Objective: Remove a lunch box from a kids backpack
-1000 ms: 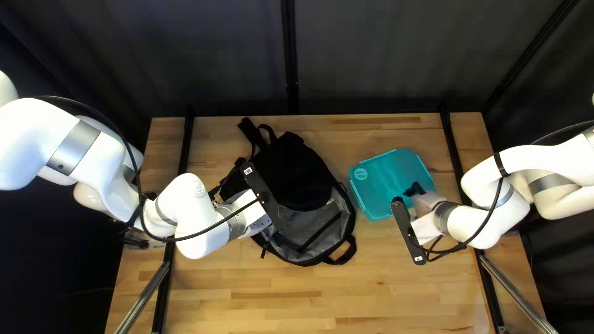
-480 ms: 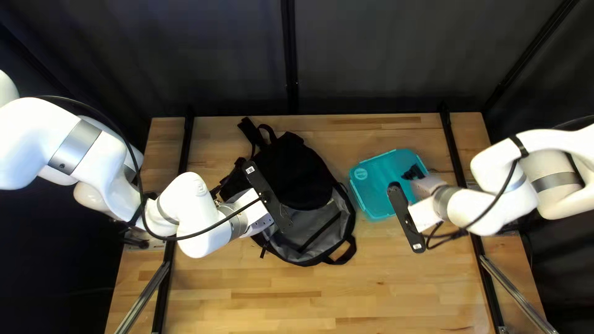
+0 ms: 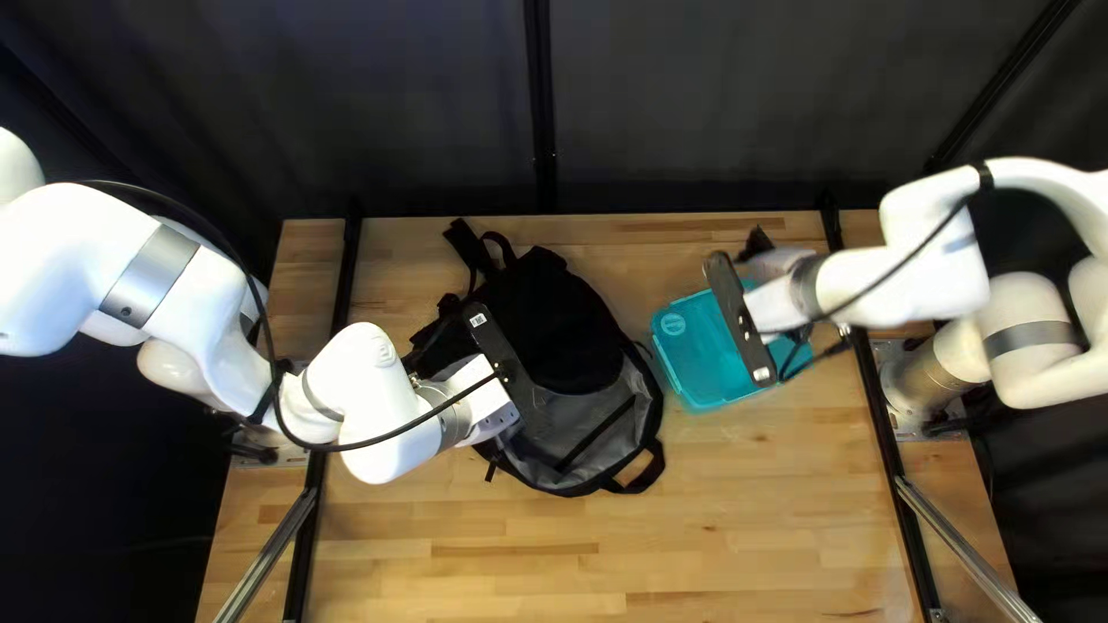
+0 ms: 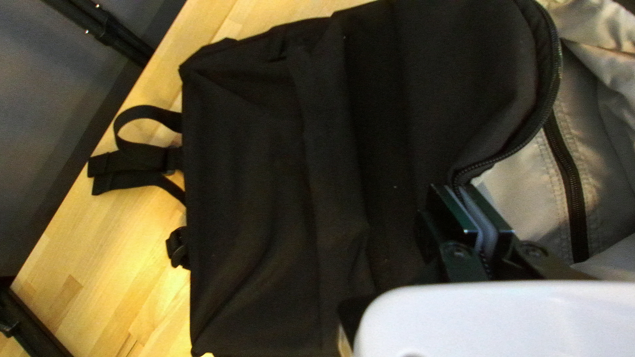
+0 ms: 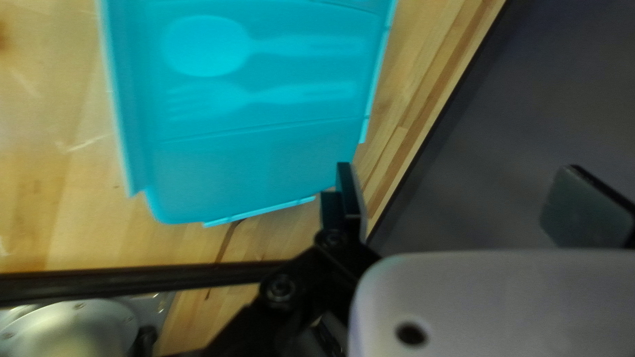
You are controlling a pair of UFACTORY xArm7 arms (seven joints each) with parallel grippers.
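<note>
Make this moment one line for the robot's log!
left pincer: shut on backpack | right pincer: open | lunch box: on table beside backpack

A light wooden table [image 3: 496, 583] spreads before a dark curtain [image 3: 404, 115] and a black post [image 3: 539, 104] at the far side, with a black strip [image 3: 300, 577] and silver bar [image 3: 268, 552] near left, a second black strip [image 3: 913, 554] and second silver bar [image 3: 964, 548] near right

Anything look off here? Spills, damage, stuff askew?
Nothing stands out. The lunch box lies flat on the table, no spill or damage showing. The backpack is open, left gripper shut on its zipper edge; right gripper open near the lunch box.
</note>
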